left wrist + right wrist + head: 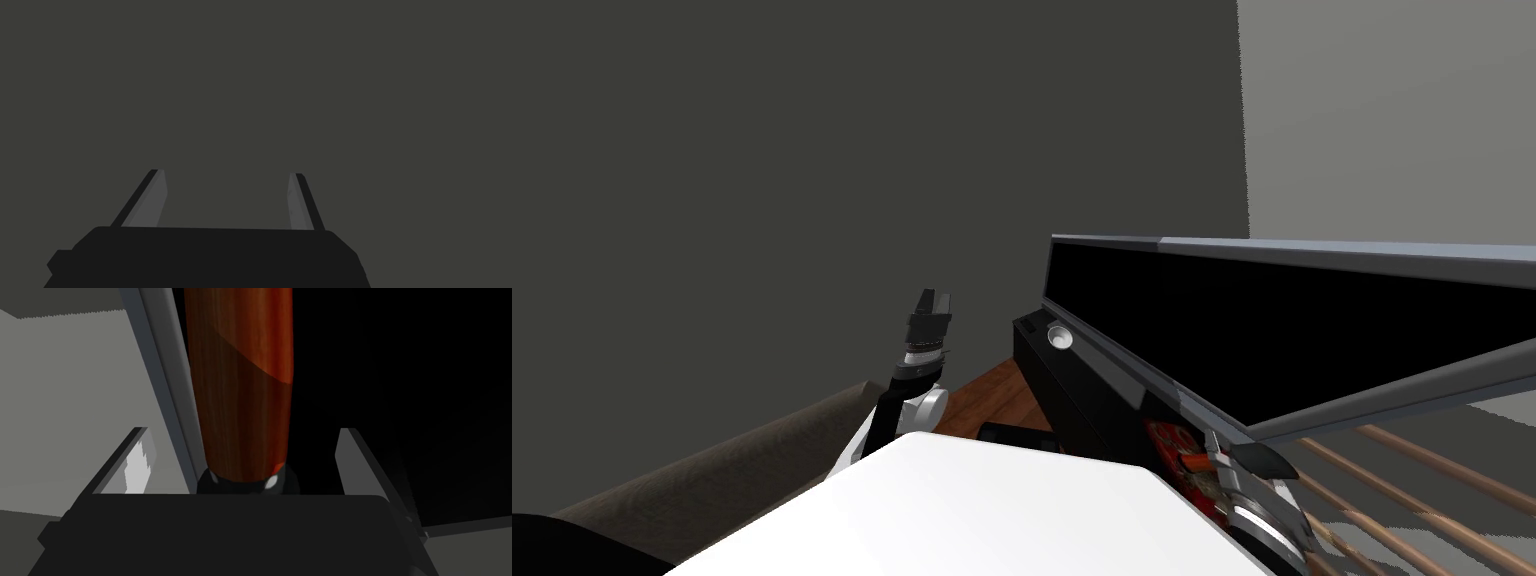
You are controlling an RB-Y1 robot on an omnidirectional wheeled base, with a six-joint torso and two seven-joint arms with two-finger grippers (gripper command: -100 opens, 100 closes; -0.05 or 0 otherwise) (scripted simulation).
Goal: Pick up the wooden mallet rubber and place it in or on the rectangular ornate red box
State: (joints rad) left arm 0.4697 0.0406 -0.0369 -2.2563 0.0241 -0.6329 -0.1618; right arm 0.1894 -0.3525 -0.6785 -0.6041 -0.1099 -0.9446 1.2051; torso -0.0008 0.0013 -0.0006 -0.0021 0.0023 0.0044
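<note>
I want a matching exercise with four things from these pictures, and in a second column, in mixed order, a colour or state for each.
Things:
1. left hand
2. mallet handle
3. box
4. framed panel

Colour or state:
a. red
b. black inside a grey frame
c. open, facing a dark grey wall
d. reddish-brown wood, inside the open right hand

Pairs: 1-c, 2-d, 3-a, 4-b

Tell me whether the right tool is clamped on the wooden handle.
No: the right tool is open, with gaps either side of the wooden handle.
</note>
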